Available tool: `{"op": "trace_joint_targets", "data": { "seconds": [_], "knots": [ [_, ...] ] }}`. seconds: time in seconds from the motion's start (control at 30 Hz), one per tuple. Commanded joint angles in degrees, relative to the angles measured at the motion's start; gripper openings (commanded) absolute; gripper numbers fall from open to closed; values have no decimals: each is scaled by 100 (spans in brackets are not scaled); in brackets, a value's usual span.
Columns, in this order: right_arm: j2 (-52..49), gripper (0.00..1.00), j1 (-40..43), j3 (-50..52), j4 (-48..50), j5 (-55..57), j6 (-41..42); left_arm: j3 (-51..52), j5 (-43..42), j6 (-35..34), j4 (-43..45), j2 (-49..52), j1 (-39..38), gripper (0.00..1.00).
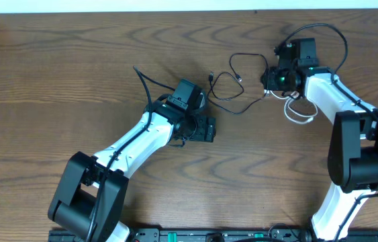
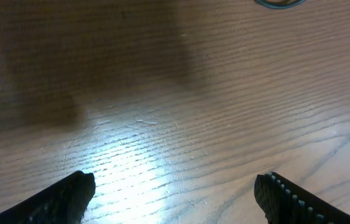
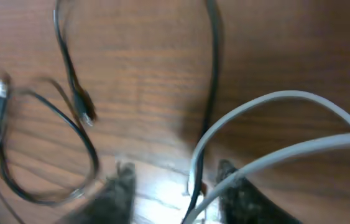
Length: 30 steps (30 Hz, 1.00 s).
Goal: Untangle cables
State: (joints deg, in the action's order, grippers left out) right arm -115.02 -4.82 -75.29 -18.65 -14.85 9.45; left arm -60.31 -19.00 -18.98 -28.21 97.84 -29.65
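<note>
The thin black cable (image 1: 227, 86) lies in loose loops on the table at the back centre, its plug ends near the loops. The white cable (image 1: 297, 115) curls beside the right arm. My right gripper (image 1: 268, 84) is low over the spot where both cords meet. In the right wrist view its blurred fingers (image 3: 178, 190) stand apart, with the white cable (image 3: 274, 99) and a black strand (image 3: 212, 93) passing between them; more black loops (image 3: 81, 143) lie to the left. My left gripper (image 1: 205, 129) is wide open and empty (image 2: 175, 193) over bare wood, apart from the cables.
The wooden table (image 1: 54, 74) has its back edge along a pale wall at the top. Thicker black arm cables (image 1: 145, 84) run over the right arm (image 1: 329, 33) and the left arm. A bit of dark cord (image 2: 280, 3) shows at the left wrist view's top edge.
</note>
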Motion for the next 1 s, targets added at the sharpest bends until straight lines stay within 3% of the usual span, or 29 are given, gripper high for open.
{"op": "trace_joint_targets", "data": {
  "seconds": [0.0,0.37,0.97],
  "knots": [
    [4,4,-66,7,4,-293,142,-11,17,116,-22,-22,-7,87],
    [409,1,-42,-13,70,-2420,-190,-11,17,116,-22,-22,-7,87],
    [4028,1,-52,-13,96,-2962,-699,-11,20,116,-17,-22,-7,87]
  ]
}}
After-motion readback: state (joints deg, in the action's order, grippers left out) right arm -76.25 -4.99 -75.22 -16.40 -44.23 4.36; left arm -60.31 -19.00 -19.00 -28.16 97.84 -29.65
